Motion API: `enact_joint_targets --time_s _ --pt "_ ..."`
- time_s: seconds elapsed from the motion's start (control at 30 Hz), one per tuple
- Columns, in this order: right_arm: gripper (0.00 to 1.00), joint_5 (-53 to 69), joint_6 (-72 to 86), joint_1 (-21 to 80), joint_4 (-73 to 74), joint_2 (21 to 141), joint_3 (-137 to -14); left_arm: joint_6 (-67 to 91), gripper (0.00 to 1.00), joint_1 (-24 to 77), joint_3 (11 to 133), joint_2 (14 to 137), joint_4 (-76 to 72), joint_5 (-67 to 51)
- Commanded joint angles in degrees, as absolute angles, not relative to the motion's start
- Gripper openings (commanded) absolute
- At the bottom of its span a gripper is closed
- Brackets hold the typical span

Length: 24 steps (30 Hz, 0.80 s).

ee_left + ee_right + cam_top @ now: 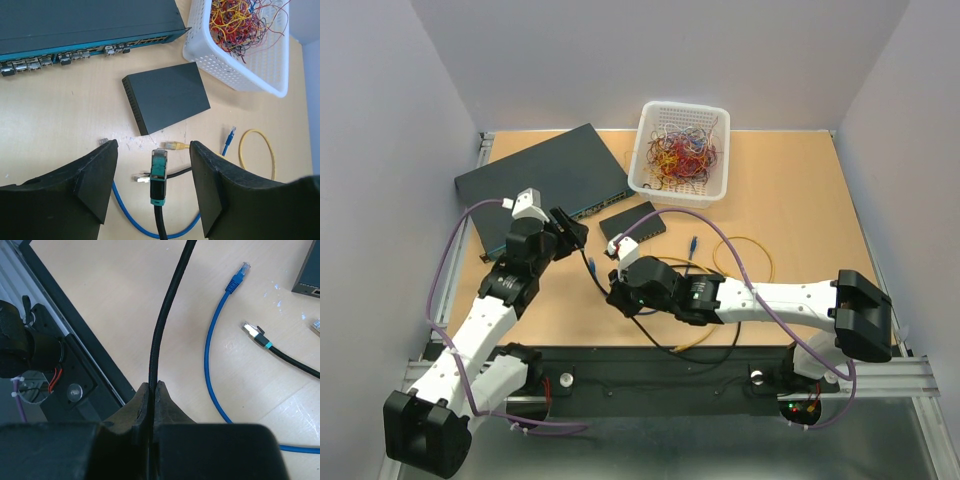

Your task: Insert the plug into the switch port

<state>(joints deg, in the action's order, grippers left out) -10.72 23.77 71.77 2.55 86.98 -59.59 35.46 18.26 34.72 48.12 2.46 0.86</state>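
- Currently the plug [158, 167] is held in the air between the fingers of the left claw [152, 147], which is spread wide and grips nothing.
- The right claw [152, 386] is clenched on the black cable [165, 315] some way back from the plug, so a handover appears to be the step in hand.
- The switch [170, 95] lies flat on the counter [60, 115] just beyond the left claw, near the basket [225, 70]; its ports cannot be made out in the left wrist view.
- The left claw should be closed squarely on the plug's body, behind the clear tip, so that tip and latch are left free.
- The cable should be let go by the right claw only once the plug is firmly pinched.
- A second plug [256, 333], lying on the counter, should not be mistaken for the held one.
- The tip should be turned towards the switch's port edge and lined up before any push is made.
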Motion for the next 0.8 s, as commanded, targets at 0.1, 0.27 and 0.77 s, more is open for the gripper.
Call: enact_joint_targets --time_s 0.1,0.27,0.77 --pt "0.01 -12.39 22.68 72.42 -1.13 84.46 -61.35 35.24 0.66 18.19 33.4 47.99 0.35 -1.84" --pt "0.0 -12.22 23.11 72.51 -1.93 84.55 -61.09 35.16 0.55 18.19 32.78 48.34 -1.84 -3.25" --pt "0.01 -12.92 23.38 72.51 -4.22 83.23 -59.85 34.72 0.0 18.19 32.78 47.9 -2.2 -4.66"
